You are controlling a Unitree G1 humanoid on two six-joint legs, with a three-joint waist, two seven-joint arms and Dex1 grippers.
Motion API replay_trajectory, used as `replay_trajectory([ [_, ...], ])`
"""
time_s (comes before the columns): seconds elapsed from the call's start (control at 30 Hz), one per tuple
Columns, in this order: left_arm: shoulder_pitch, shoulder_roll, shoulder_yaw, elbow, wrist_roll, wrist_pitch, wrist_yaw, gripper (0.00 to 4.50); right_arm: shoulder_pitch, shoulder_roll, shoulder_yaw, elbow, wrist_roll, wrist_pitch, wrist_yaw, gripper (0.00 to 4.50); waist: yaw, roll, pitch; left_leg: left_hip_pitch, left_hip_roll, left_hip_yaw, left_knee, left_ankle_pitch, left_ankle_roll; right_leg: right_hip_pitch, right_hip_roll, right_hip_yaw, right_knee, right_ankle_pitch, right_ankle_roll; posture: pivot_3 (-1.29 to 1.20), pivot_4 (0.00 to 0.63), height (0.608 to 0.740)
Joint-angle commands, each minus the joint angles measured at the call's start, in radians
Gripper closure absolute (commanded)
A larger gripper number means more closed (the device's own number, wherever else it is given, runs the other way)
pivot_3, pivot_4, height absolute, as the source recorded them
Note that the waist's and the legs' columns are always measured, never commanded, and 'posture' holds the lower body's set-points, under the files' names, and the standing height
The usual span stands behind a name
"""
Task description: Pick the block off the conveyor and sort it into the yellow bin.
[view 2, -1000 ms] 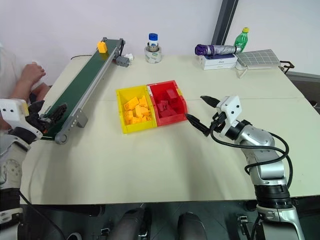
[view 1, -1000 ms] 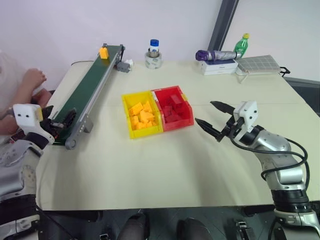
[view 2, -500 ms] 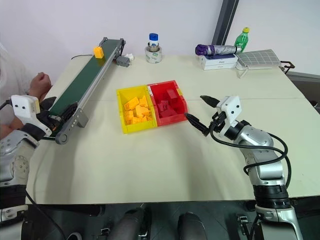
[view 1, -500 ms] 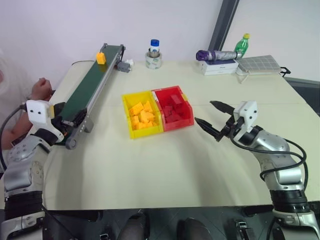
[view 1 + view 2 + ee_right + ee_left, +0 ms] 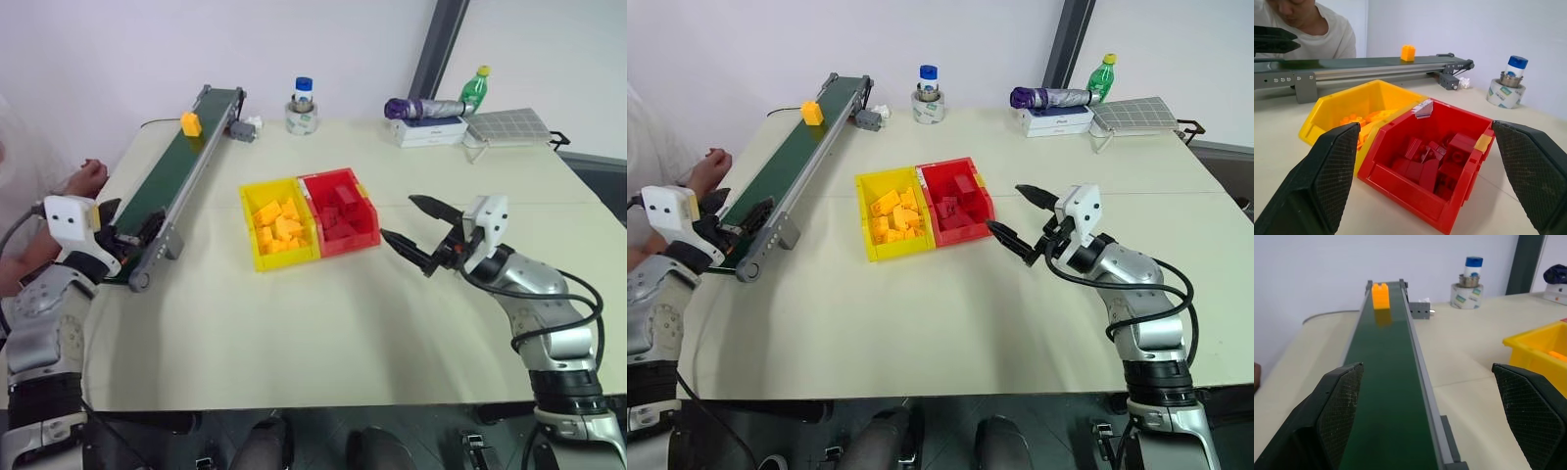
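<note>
The yellow-orange block (image 5: 191, 123) rides on the far part of the dark green conveyor (image 5: 171, 181), near its motor end. My left gripper (image 5: 127, 223) sits at the belt's near end, open, its fingers (image 5: 1339, 401) straddling the belt and pointing up its length at the block (image 5: 1380, 296). The yellow bin (image 5: 247, 223) stands mid-table and holds several yellow blocks. To the right of the bins my right gripper (image 5: 398, 217) hovers open and empty, aimed at them (image 5: 1425, 125).
A red bin (image 5: 373, 217) of dark red blocks touches the yellow bin's right side. A person's hand (image 5: 86, 176) rests left of the conveyor. A tape roll with a bottle (image 5: 301, 116), an umbrella on a box (image 5: 426, 110), a green bottle (image 5: 475, 86) and a grey pad (image 5: 509, 125) line the far edge.
The block has travelled a short way along the belt toward my left gripper. The person's hand has shifted a little. Both grippers stay open, about where they were.
</note>
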Motion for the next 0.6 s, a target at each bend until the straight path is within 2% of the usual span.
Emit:
replay_trajectory([
  [0.03,0.023,0.015,0.056,-0.029,0.002,-0.04,0.015,0.06,-0.022,-0.001,-0.018,-0.012,-0.003,-0.024,0.0,0.0,0.0,0.0,0.0,0.0,0.0,0.0,0.0,0.0,0.0,0.0,0.0,0.0,0.0,0.0,0.0,0.0,0.15,0.74],
  [0.33,0.218,-0.019,0.233,-0.18,-0.059,-0.052,0.079,0.06,-0.033,-0.01,-0.014,0.002,-0.017,-0.032,0.018,0.0,0.001,0.0,0.0,0.0,0.0,0.001,-0.001,-0.001,-0.002,-0.002,0.0,0.002,0.0,0.0,0.0,0.0,0.15,0.74],
  [0.6,0.24,-0.043,0.193,-0.223,-0.082,0.001,0.087,0.06,-0.043,0.004,0.007,0.014,-0.042,-0.054,0.021,0.0,0.002,0.0,0.0,0.0,0.0,0.001,0.0,-0.001,-0.002,-0.001,-0.001,0.002,-0.001,0.0,0.0,0.0,0.15,0.74],
])
